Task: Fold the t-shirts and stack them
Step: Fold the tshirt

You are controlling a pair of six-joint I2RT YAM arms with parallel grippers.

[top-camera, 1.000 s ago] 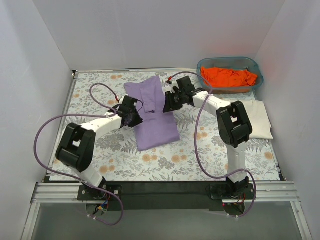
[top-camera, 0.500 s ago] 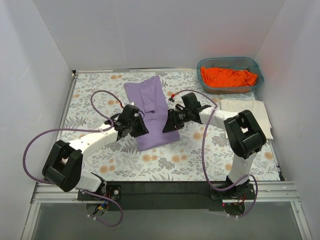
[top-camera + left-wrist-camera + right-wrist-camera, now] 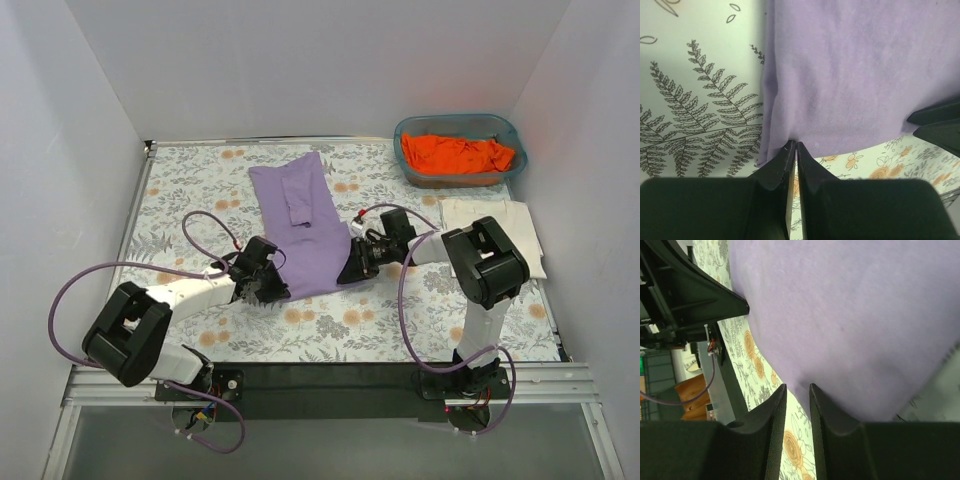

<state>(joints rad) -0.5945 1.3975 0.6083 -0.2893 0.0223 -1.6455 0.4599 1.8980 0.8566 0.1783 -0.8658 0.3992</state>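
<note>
At two o'clock the teal basket [image 3: 455, 118] holds the crumpled orange t-shirt [image 3: 458, 153]. Just below it, at three, the cream t-shirt [image 3: 520, 235] lies folded on the floral tablecloth [image 3: 190, 170]. The lavender t-shirt [image 3: 305, 225] lies flat at centre. The left gripper [image 3: 794, 146] pinches the seven-o'clock corner of its hem, jaws almost together. The right gripper [image 3: 797, 387], jaws slightly apart, sits at the five-o'clock corner.

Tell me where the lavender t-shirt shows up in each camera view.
Top external: the lavender t-shirt lies spread out near the picture's centre.
Left wrist: it fills the upper right, its hem corner at bottom centre.
Right wrist: it fills the upper right.
Shared landmark: the floral tablecloth bordering the shirt's near hem.
</note>
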